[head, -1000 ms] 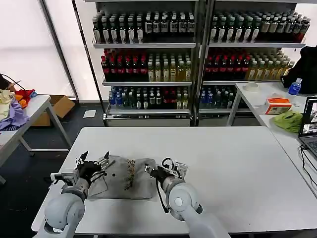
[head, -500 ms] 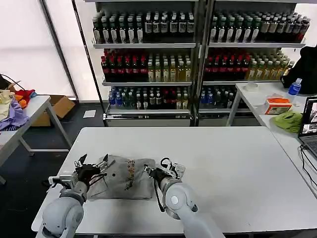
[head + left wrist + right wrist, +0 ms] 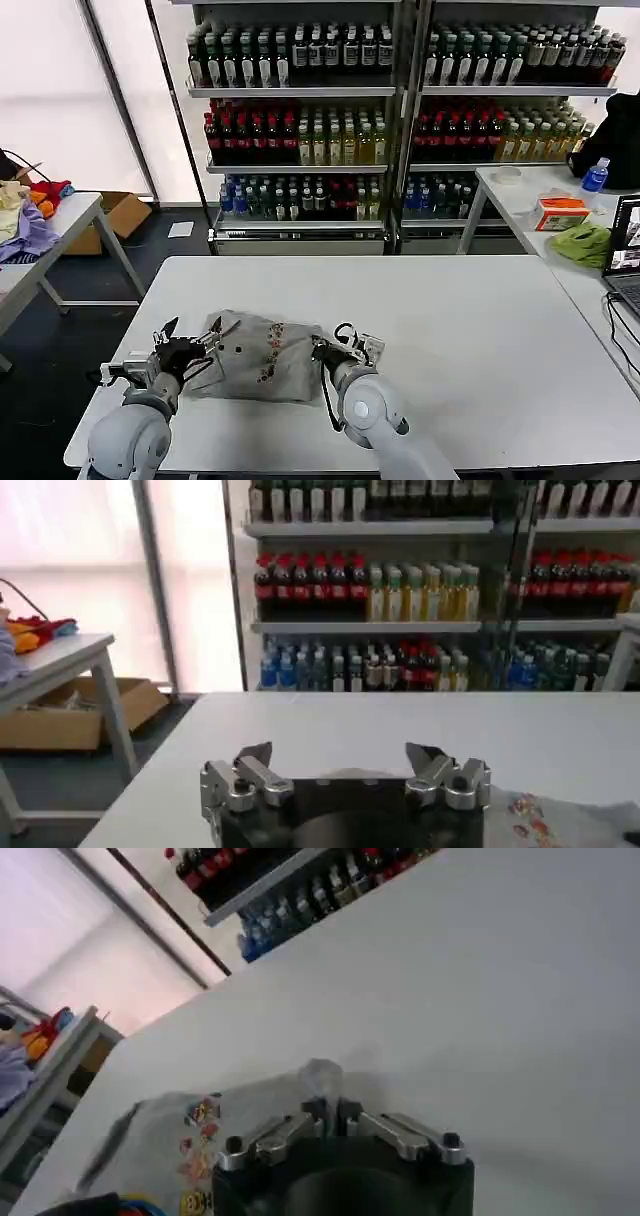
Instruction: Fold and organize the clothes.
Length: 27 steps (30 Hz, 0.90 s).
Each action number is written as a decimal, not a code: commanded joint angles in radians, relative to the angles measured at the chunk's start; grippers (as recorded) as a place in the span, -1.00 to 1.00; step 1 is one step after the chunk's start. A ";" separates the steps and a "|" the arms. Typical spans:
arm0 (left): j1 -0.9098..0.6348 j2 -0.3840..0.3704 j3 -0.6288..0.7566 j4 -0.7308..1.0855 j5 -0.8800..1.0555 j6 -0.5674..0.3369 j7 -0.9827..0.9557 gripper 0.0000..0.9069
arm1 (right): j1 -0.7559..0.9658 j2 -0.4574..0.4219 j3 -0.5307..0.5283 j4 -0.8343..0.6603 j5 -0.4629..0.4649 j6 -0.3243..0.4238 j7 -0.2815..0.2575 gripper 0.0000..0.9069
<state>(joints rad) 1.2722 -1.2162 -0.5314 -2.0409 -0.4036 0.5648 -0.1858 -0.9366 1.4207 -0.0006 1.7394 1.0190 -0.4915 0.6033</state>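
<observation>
One grey shirt (image 3: 262,357) lies folded flat on the white bench (image 3: 470,340), between my two pincers. My left pincer (image 3: 190,338) is spread wide at its left edge; my right pincer (image 3: 330,1111) is pressed together, pinching its right edge.

No lettering, brand, number or sign can be read: the bottle labels on the shelves (image 3: 400,120) are too small to make out.
</observation>
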 commanded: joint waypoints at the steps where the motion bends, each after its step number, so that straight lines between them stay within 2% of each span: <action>1: 0.005 0.002 -0.014 -0.017 -0.009 0.004 -0.002 1.00 | -0.015 -0.077 0.022 0.074 -0.017 -0.026 -0.012 -1.00; 5: 0.011 0.004 -0.026 -0.022 -0.014 0.004 -0.003 1.00 | 0.007 -0.180 0.051 0.112 0.031 -0.087 0.012 -1.00; 10: 0.013 -0.003 -0.027 -0.027 -0.017 0.004 -0.004 1.00 | 0.061 -0.317 0.075 0.100 0.070 -0.091 0.034 -1.00; 14: 0.015 -0.016 -0.019 -0.032 -0.016 0.004 -0.006 1.00 | 0.103 -0.388 0.084 0.042 0.067 -0.091 0.025 -1.00; 19: 0.017 -0.019 -0.017 -0.038 -0.016 0.006 -0.008 1.00 | 0.135 -0.398 0.068 -0.046 -0.020 -0.089 -0.022 -1.00; 21: 0.019 -0.022 -0.016 -0.041 -0.016 0.008 -0.009 1.00 | 0.164 -0.374 0.066 -0.097 -0.094 -0.088 -0.052 -1.00; 24: 0.027 -0.025 -0.014 -0.044 -0.015 0.008 -0.009 1.00 | 0.193 -0.349 0.060 -0.140 -0.135 -0.088 -0.066 -1.00; 27: 0.031 -0.028 -0.014 -0.043 -0.014 0.008 -0.008 1.00 | 0.227 -0.311 0.054 -0.213 -0.212 -0.087 -0.109 -1.00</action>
<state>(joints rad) 1.2977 -1.2399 -0.5455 -2.0832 -0.4186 0.5728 -0.1947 -0.8097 1.1141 0.0546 1.7044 0.9819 -0.5691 0.5758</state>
